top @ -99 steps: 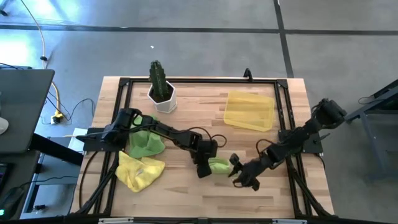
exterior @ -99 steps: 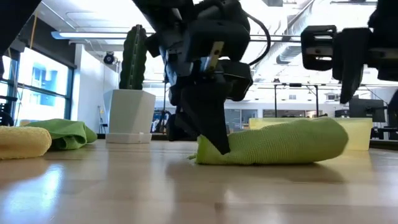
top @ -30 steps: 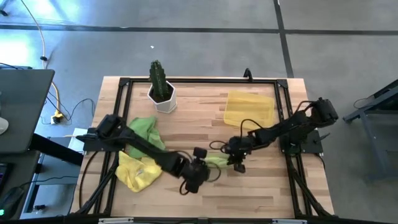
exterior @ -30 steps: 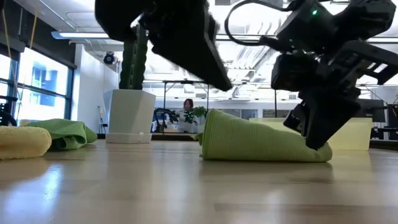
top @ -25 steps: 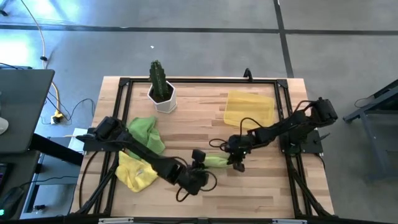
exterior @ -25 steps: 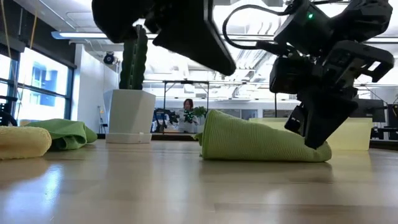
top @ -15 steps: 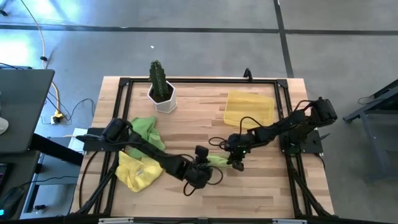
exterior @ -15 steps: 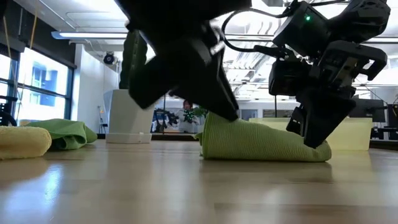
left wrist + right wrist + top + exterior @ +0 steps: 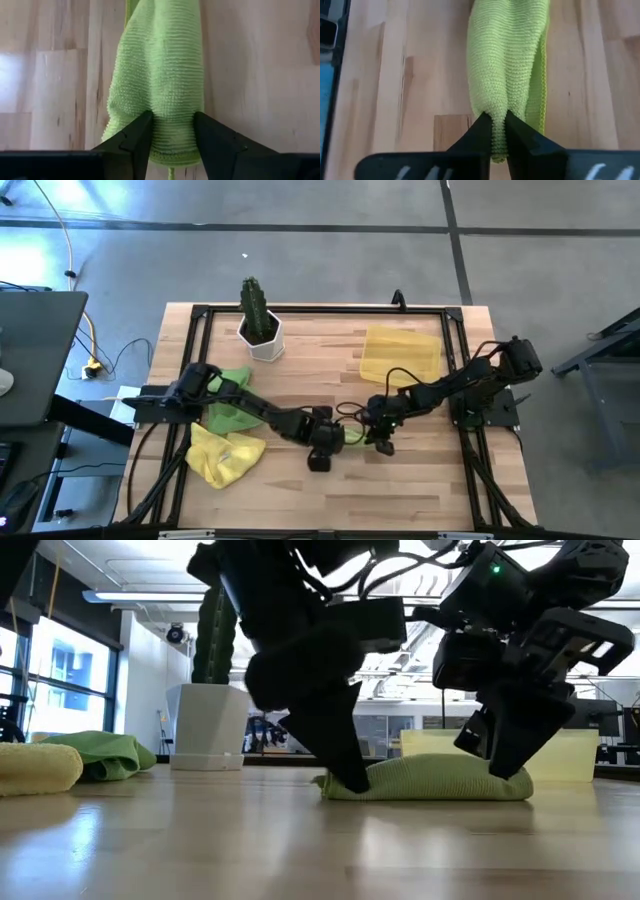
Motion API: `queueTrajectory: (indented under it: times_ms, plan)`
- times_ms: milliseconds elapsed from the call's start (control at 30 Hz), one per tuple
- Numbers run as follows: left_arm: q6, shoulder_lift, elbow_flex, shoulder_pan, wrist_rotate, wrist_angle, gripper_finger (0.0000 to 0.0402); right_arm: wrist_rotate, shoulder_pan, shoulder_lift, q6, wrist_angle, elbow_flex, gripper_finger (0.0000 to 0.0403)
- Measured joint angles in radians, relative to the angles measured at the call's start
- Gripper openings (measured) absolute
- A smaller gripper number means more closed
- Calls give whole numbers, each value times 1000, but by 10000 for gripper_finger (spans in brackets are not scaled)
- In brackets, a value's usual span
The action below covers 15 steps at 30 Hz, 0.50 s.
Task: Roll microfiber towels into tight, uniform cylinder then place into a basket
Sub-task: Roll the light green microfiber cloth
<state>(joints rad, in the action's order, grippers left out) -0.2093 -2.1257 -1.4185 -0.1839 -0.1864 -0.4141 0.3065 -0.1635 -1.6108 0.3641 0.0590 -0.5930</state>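
Down comes the left end effector, straddling the rolled green towel mid-frame; right end effector pinches its end, so squeeze evenly.

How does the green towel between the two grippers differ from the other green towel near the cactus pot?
The green towel between the grippers is rolled into a narrow, flattened cylinder; the other green towel lies in a loose crumpled heap. The rolled one sits mid-table with the left gripper straddling one end and the right gripper pinching the other; the heap lies untouched beside the yellow towel. Both are lime green and outside the basket.
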Motion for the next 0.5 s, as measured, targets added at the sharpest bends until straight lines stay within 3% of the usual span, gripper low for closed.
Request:
queueTrajectory:
  times_ms: [333, 500]
  plan:
    - [-146, -15, -1, 21, 69, 1, 130, -22, -8, 127, -347, -55, 5, 160]
    - [-235, -16, 0, 47, 137, 1, 130, -99, -92, 248, -555, -58, 4, 181]
